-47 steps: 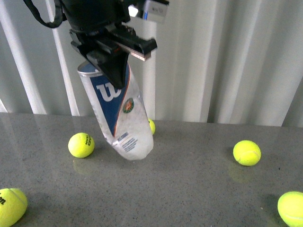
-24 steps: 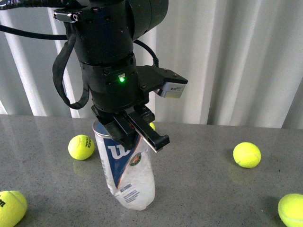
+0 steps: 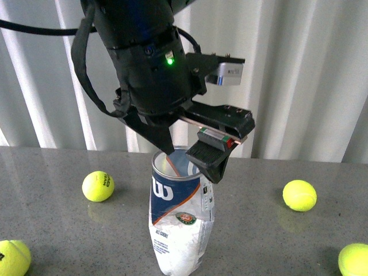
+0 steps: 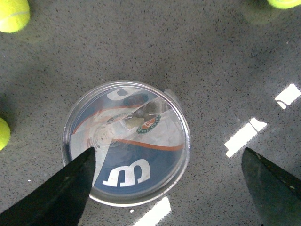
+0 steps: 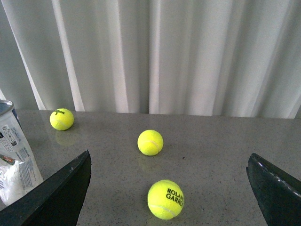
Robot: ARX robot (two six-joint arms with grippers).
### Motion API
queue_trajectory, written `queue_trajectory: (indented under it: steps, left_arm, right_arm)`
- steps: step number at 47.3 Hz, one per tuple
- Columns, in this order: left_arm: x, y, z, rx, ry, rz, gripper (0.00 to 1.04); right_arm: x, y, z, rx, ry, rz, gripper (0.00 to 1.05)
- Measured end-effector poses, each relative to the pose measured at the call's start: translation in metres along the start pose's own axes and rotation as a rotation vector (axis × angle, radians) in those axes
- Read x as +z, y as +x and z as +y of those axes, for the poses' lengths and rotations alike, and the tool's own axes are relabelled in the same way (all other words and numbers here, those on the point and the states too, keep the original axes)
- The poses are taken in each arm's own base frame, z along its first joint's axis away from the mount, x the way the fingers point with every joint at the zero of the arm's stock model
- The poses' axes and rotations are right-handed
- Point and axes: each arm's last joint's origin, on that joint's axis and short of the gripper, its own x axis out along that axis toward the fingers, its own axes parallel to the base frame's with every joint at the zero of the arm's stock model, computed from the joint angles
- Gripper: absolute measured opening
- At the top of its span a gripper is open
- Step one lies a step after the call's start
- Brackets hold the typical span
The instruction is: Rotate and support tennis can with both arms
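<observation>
Tennis can [image 3: 179, 224] directly below left gripper [image 4: 168, 151]

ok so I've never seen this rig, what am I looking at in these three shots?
It is a two-armed robot at a grey table. The front picture comes from a camera on its body, and the other two come from a camera on each wrist. The big black shape in the front picture is the left arm. Its left gripper hangs open over the can, which stands upright with its open end up. The left wrist picture looks straight down into it. The right gripper is open too, apart from the can. Yellow balls lie loose around it. Nothing is gripped.
</observation>
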Motion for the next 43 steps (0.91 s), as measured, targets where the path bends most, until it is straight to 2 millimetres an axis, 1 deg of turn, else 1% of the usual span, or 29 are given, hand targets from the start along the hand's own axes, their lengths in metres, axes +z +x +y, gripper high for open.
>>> queue_trajectory:
  steps: [2,6,11,15,18,20,22,32,34,36,37,38,39,40,41,42,43]
  left_arm:
    - [0.001,-0.007,0.0,0.001,-0.005,-0.018,1.0]
    - [0.001,-0.019,0.0,-0.007,-0.017,-0.055,0.97]
    - [-0.002,-0.035,0.0,-0.046,-0.075,-0.138,0.98]
    - [-0.009,-0.048,0.0,-0.076,-0.173,-0.265,0.98]
    - [-0.02,-0.058,0.001,-0.01,-0.307,-0.384,0.98]
    - [-0.026,-0.062,0.002,0.026,-0.387,-0.444,0.98]
    - [-0.028,-0.064,0.002,0.028,-0.439,-0.467,0.98]
    - [-0.032,-0.061,0.003,0.017,-0.513,-0.459,0.98]
    - [-0.032,-0.058,0.003,0.08,-0.497,-0.492,0.96]
    - [-0.036,-0.056,0.004,0.247,-0.473,-0.63,0.89]
    - [-0.044,-0.054,0.005,0.398,-0.466,-0.72,0.83]
    - [-0.054,-0.055,0.005,0.5,-0.475,-0.8,0.78]
    - [-0.062,-0.056,0.006,0.552,-0.481,-0.846,0.75]
    - [-0.075,-0.057,0.006,0.612,-0.491,-0.905,0.69]
    - [-0.085,-0.058,0.007,0.637,-0.494,-0.939,0.66]
    - [-0.098,-0.06,0.008,0.662,-0.498,-0.984,0.6]
    - [-0.103,-0.06,0.008,0.669,-0.499,-0.986,0.59]
  right_arm:
    - [0.0,0.0,0.0,0.0,0.0,0.0,0.98]
    - [0.0,0.0,0.0,0.0,0.0,0.0,0.98]
    - [0.0,0.0,0.0,0.0,0.0,0.0,0.98]
    - [0.0,0.0,0.0,0.0,0.0,0.0,0.98]
    - [0.0,0.0,0.0,0.0,0.0,0.0,0.98]
    - [0.0,0.0,0.0,0.0,0.0,0.0,0.98]
    - [0.0,0.0,0.0,0.0,0.0,0.0,0.98]
    - [0.0,0.0,0.0,0.0,0.0,0.0,0.98]
    - [0.0,0.0,0.0,0.0,0.0,0.0,0.98]
    - [0.0,0.0,0.0,0.0,0.0,0.0,0.98]
    - [0.0,0.0,0.0,0.0,0.0,0.0,0.98]
    - [0.0,0.0,0.0,0.001,0.0,0.0,0.98]
    - [0.0,0.0,0.0,0.0,0.0,0.0,0.98]
    - [0.0,0.0,0.0,0.0,0.0,0.0,0.98]
    - [0.0,0.0,0.0,-0.002,0.0,0.0,0.98]
    - [0.0,0.0,0.0,-0.002,0.0,0.0,0.98]
    - [0.0,0.0,0.0,-0.002,0.0,0.0,0.98]
